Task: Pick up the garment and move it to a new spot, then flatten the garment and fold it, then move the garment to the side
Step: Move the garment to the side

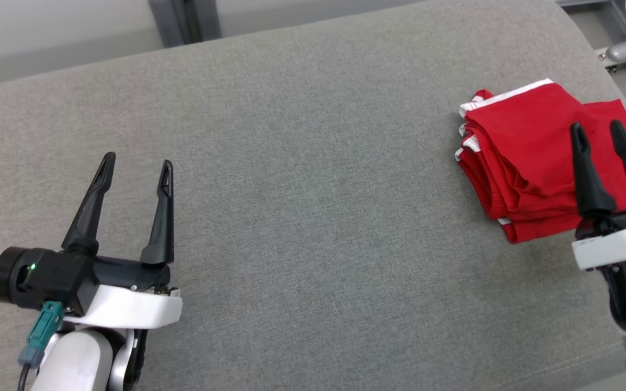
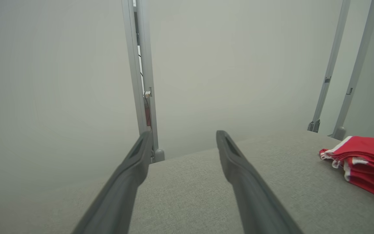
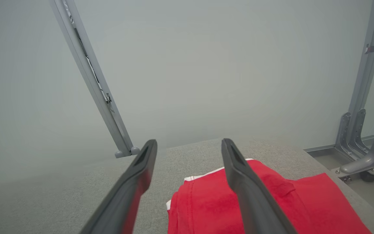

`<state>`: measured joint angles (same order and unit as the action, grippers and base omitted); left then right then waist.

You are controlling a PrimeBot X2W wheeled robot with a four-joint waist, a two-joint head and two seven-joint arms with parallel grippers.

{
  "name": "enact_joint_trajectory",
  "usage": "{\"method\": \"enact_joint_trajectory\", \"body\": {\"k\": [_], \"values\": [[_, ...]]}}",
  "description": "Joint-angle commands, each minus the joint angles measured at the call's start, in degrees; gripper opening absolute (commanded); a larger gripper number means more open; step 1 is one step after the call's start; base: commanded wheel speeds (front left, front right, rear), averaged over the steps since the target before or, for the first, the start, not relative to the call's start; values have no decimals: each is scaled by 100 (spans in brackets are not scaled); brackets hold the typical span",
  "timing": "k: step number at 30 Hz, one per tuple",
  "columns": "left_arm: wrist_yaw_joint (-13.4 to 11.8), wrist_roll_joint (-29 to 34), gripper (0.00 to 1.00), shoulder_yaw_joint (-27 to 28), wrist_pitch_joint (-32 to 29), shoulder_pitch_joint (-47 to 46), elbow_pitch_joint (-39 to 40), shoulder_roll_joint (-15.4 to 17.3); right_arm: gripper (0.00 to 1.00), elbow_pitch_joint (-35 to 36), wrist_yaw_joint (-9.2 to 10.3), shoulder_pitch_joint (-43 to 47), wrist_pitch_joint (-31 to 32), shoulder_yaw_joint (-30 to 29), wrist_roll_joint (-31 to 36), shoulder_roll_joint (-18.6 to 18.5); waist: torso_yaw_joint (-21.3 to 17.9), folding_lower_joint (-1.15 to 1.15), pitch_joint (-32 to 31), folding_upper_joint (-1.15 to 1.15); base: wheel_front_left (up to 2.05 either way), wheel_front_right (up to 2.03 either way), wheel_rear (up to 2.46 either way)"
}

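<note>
Cloth, soft and light: the folded red garment lies at the right side of the tabletop, likely best pinched across its stacked edge. Both the left gripper and right gripper hold their fingers apart, empty.

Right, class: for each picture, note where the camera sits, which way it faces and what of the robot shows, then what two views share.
Head view: on the head, facing forward and down at the grey padded surface; left gripper and right gripper show, both open.
Left wrist view: on the left wrist, facing along its fingers across it to a wall.
Right wrist view: on the right wrist, facing along its fingers over the folded red garment.
Shared: all show the garment.
</note>
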<state>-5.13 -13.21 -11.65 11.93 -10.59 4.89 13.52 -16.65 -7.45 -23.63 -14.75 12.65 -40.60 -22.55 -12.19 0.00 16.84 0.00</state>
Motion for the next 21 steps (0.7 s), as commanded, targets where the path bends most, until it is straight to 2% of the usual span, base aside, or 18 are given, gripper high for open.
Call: {"method": "enact_joint_trajectory", "body": {"k": [1, 4, 9, 15, 21], "values": [[-65, -8, 100, 61, 15, 78, 44, 43, 100, 237, -7, 168, -53, -195, 251, 162, 56, 0, -112, 0, 0, 0, 0], [-103, -52, 100, 131, -9, 190, 82, 98, 100, 847, -6, 529, -53, -606, 874, 757, 148, 0, -261, 0, 0, 0, 0], [-212, -182, 100, 286, -20, 466, 110, 123, 100, 1491, -5, 1013, 155, -653, 1790, 1428, 275, 0, -567, 0, 0, 0, 0], [-249, -291, 100, 291, -2, 789, 40, 88, 100, 1671, -5, 1502, 404, -760, 2500, 1757, 497, 0, -959, 0, 0, 0, 0], [-307, -276, 100, 205, -99, 1131, -68, 89, 100, 1694, -5, 1953, 578, -837, 2838, 1876, 622, 0, -1337, 0, 0, 0, 0]]}}
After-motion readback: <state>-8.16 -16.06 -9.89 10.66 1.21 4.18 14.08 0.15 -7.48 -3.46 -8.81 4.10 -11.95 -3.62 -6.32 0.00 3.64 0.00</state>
